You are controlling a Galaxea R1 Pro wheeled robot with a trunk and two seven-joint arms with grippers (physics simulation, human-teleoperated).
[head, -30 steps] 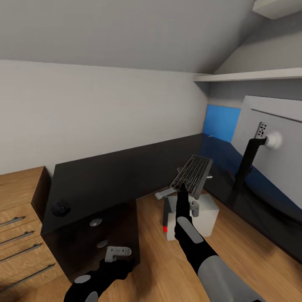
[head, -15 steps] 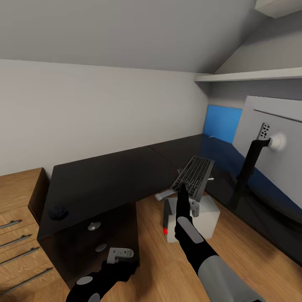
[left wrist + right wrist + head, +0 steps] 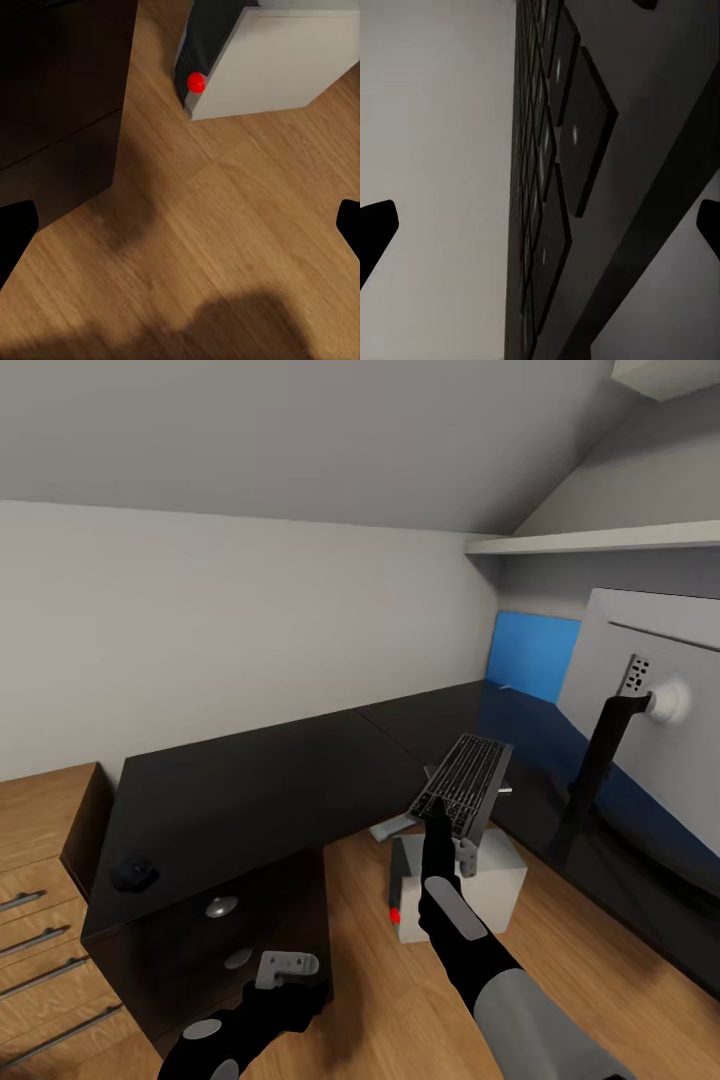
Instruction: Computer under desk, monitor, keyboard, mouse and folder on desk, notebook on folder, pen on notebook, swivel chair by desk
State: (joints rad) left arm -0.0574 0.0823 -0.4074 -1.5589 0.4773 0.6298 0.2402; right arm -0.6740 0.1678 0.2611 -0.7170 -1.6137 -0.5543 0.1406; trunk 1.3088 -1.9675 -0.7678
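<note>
The black desk (image 3: 250,780) runs along the wall and turns the corner, where the monitor (image 3: 660,700) stands. The white computer (image 3: 490,880) sits on the floor (image 3: 225,225) beside it. The right gripper (image 3: 437,822) is open around the tilted keyboard (image 3: 462,780) above the computer. The left gripper (image 3: 285,966) hangs low, jaws spread. The mouse (image 3: 133,874) lies on the desk's left end.

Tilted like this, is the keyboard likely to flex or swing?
The keyboard looks like a flat rigid slab, so it probably won't flex. The right gripper is open around its near edge, not gripping it, while it stands tilted in the air, so it may pivot or slip.
</note>
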